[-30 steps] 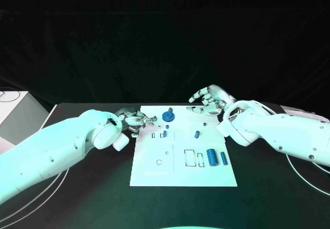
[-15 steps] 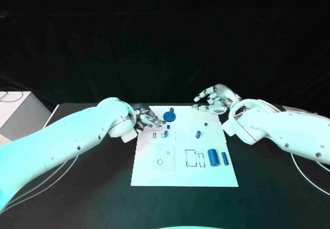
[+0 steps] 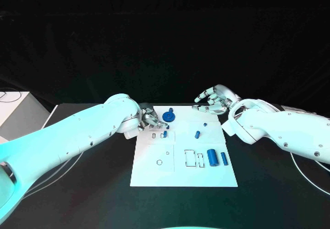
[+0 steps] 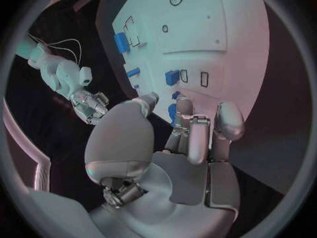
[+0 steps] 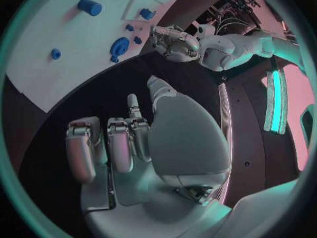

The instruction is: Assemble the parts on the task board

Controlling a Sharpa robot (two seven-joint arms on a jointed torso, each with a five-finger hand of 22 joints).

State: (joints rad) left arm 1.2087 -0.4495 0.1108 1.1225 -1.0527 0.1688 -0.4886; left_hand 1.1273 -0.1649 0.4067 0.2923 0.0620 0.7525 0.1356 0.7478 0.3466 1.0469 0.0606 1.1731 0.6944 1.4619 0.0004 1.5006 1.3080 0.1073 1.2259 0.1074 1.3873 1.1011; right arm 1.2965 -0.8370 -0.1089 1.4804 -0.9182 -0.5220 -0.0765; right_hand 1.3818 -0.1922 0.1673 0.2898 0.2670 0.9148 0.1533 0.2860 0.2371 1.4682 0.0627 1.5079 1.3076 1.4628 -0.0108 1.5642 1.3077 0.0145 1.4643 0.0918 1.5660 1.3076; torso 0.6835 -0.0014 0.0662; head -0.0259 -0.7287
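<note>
While the white rectangular task board (image 3: 184, 164) lay mid-desk (image 3: 82, 191), its small blue plastic parts (image 3: 216, 157) sat scattered, unassembled. Left hand (image 3: 151, 119) hovered at the board's far-left corner beside the blue round disc (image 3: 169, 116), fingers curled, apparently empty, likely lining up a pick. Right hand (image 3: 213, 101) hung curled, empty, beyond the far edge.

Black backdrop, black table (image 3: 275, 191)
</note>
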